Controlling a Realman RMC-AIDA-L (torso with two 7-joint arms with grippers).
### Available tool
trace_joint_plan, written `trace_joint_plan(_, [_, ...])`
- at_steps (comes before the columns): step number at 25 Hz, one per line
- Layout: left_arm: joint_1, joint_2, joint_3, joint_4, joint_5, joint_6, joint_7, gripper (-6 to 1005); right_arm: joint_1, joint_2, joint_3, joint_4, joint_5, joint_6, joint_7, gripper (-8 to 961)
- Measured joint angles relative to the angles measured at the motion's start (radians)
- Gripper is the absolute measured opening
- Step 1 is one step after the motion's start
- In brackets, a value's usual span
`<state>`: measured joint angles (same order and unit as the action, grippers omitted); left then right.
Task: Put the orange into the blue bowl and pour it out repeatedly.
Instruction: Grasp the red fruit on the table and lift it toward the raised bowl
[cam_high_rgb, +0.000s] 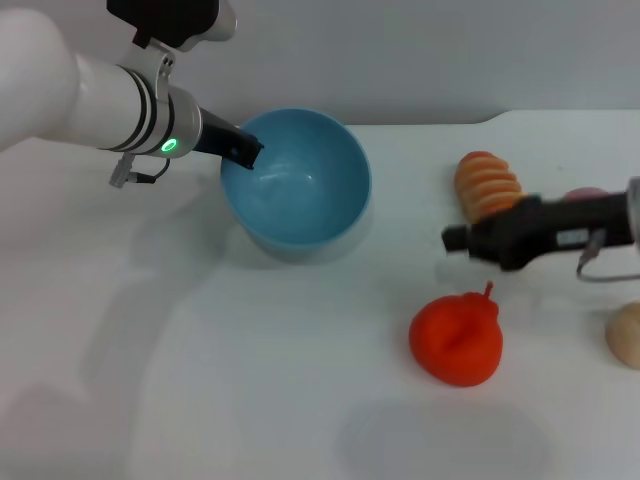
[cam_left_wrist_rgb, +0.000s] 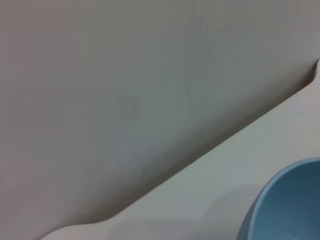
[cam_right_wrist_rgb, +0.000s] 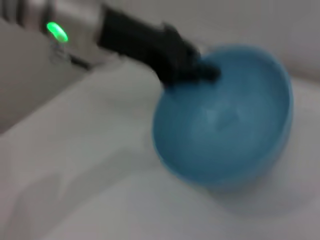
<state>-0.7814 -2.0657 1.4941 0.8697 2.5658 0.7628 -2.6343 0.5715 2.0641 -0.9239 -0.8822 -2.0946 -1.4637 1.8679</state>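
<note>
White table (cam_high_rgb: 250, 380) is seen beneath the blue bowl (cam_high_rgb: 296, 180), whose rim is clamped by the left gripper (cam_high_rgb: 245, 151). Right of it, the orange (cam_high_rgb: 457, 338) lies near the right gripper (cam_high_rgb: 455, 239), jaws unreadable.

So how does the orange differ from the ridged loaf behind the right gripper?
The orange is bright red-orange and lumpy with a small stem; the ridged loaf is paler orange with ribbed bands. The orange lies in full view nearer the camera; the loaf is partly hidden by the right gripper. Both rest on the white table.
</note>
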Motion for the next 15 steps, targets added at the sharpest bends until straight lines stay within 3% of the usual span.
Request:
trace_joint_plan(3, [0.000,0.001,0.000,0.000,0.001,0.003,0.000,-1,-0.016,-0.011,0.001,-0.113,0.084,-0.074,0.027,53])
trace_joint_plan(8, [0.005,0.000,0.000,0.000,0.001,0.002,0.001,-2,0.002,-0.022,0.001,-0.047,0.048,-0.051,0.071,0])
trace_joint_plan(15, [-0.003,-0.001,0.000,-0.002,0.001,0.002,0.003,-1,0.020,-0.039,0.010,0.067,-0.046,-0.026,0.161,71])
